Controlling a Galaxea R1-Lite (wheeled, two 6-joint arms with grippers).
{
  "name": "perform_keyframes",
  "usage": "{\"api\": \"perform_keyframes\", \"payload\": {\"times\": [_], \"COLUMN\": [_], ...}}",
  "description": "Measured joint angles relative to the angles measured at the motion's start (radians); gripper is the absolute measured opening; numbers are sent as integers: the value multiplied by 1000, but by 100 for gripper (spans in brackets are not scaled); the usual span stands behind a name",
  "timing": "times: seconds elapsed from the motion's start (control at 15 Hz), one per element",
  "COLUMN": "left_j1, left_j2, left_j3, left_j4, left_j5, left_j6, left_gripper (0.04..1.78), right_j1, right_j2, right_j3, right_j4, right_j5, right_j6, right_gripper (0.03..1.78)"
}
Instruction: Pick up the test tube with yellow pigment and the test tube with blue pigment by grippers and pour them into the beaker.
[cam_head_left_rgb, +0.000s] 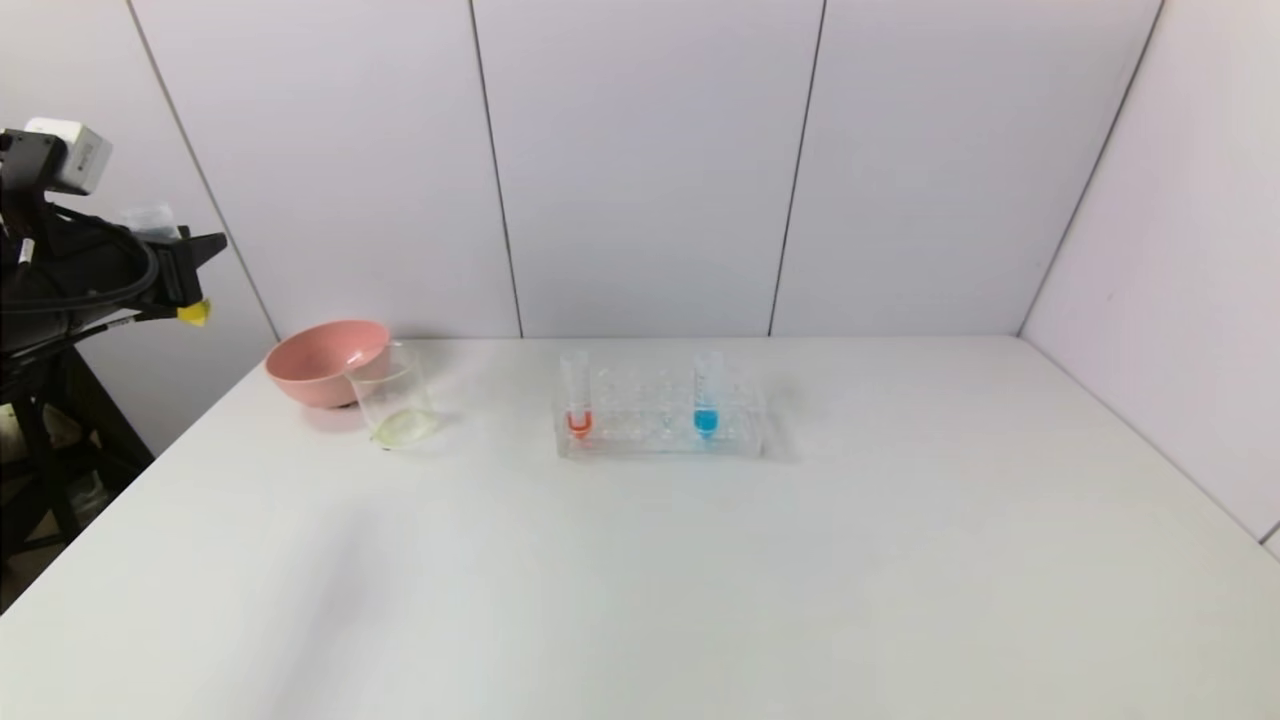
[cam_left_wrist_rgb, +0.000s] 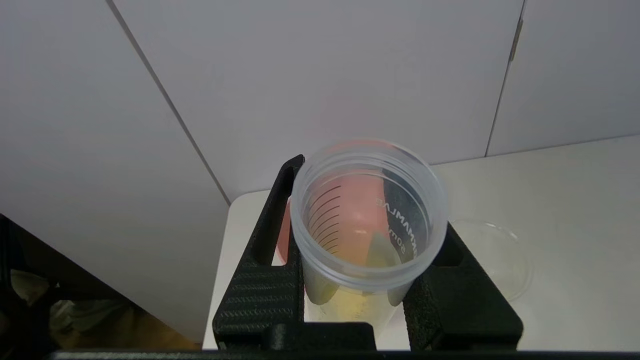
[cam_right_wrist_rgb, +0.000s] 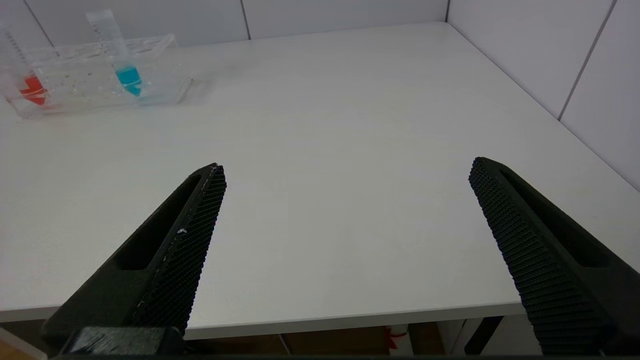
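L claw (cam_left_wrist_rgb: 367, 280), upper left of head frame, clamped on yellow tube (cam_left_wrist_rgb: 367, 220). R claw (cam_right_wrist_rgb: 345, 175) wide open, holding nothing, over surface (cam_right_wrist_rgb: 320, 150). Blue tube (cam_head_left_rgb: 706, 392) in rack (cam_head_left_rgb: 660, 440), mid-frame.

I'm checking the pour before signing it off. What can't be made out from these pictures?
- Head view: the left gripper is cut off by the left edge. Its fingers hide the test tube with yellow pigment except for the clear top and the yellow tip.
- Left wrist view: looking into the tube's mouth, I cannot tell how much liquid it holds.
- Head view: the beaker markings are too small to read.
- Head view: the right gripper is out of frame.
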Motion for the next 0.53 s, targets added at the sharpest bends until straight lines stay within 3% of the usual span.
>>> {"api": "perform_keyframes", "payload": {"times": [0.33,0.53], "left_j1": [54,60], "left_j2": [41,69], "left_j3": [33,4], "left_j4": [-7,7], "left_j5": [-137,-155], "left_j6": [161,227], "left_gripper": [54,54], "right_j1": [0,0], "right_j2": [0,0], "right_j3": [0,0], "right_j4": [0,0], "right_j5": [0,0], "right_j6": [0,0], "right_gripper": [177,177]}}
